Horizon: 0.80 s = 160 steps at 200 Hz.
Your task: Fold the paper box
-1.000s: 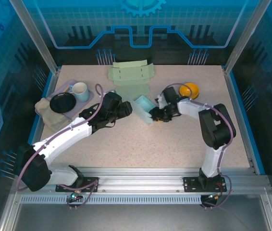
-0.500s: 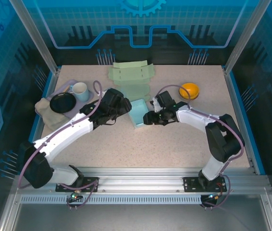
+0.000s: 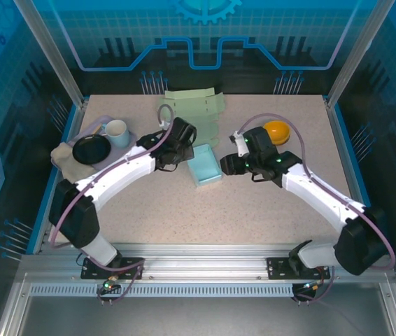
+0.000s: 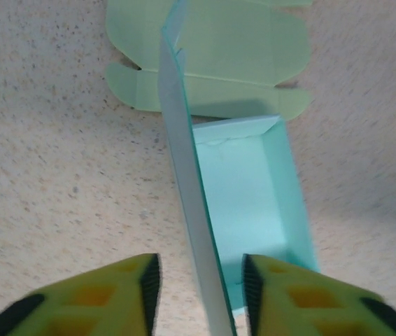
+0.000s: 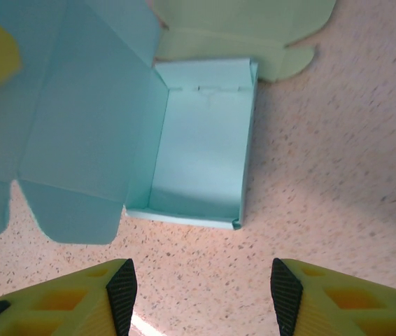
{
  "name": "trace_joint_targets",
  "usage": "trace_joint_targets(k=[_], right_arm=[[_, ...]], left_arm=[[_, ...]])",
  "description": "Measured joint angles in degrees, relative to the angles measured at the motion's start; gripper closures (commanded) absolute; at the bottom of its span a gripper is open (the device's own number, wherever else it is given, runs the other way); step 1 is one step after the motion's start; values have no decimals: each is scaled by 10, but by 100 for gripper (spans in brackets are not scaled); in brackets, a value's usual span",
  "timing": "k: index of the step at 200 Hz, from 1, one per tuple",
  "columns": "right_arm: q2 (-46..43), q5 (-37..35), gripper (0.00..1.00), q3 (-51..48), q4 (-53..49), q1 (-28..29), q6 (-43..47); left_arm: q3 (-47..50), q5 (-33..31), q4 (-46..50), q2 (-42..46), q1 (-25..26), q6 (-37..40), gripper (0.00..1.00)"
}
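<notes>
The paper box (image 3: 205,168) is seen near the middle of the table (image 3: 184,217). Its tray is open upward. In the top view its long axis is laid roughly from 12 to 6 o'clock, with the far end tipped slightly toward 11. Its lid flap (image 4: 192,196) is raised on edge along the long side at 9 o'clock.

The left end effector (image 3: 186,150) is placed at the box's 10 o'clock, and the flap is straddled by its fingers (image 4: 107,301). They are partly parted, and a clear gap is left on one side of the flap. Contact on the other side cannot be told, so nothing is seen to be clamped.

The right end effector (image 3: 229,166) is held at the box's 3 o'clock, just beside the tray. Its fingers (image 5: 324,301) are spread wide and released, with nothing held or touched.

Flat green paper sheets (image 3: 192,105) are laid at the box's 12 o'clock, just beyond its far end. An orange bowl (image 3: 276,131) is set at 2 o'clock. A mug (image 3: 116,131) and a black plate (image 3: 91,149) are found well apart from the box, at 9 to 10 o'clock.
</notes>
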<state>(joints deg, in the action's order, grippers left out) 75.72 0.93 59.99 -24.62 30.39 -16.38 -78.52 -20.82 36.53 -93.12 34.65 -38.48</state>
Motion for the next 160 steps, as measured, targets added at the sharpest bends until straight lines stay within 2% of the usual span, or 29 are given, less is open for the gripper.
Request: trace_joint_targets(k=[24,44,77,120,132,160], right_arm=[[-37,-16,44,0,0,0,26],[-58,-25,43,-2,3,-1,46],[-80,-33,43,-35,28,-8,71],[-70,11,44,-95,88,-38,123],[-63,13,44,-105,101,-39,130],[-51,10,47,-119,112,-46,129]], left_arm=[[-25,-14,36,-30,0,73,100],[-34,-13,54,-33,0,148,100],[-26,22,50,-2,12,324,100],[37,92,35,103,99,600,100],[44,105,35,110,113,655,100],[45,116,35,105,109,743,100]])
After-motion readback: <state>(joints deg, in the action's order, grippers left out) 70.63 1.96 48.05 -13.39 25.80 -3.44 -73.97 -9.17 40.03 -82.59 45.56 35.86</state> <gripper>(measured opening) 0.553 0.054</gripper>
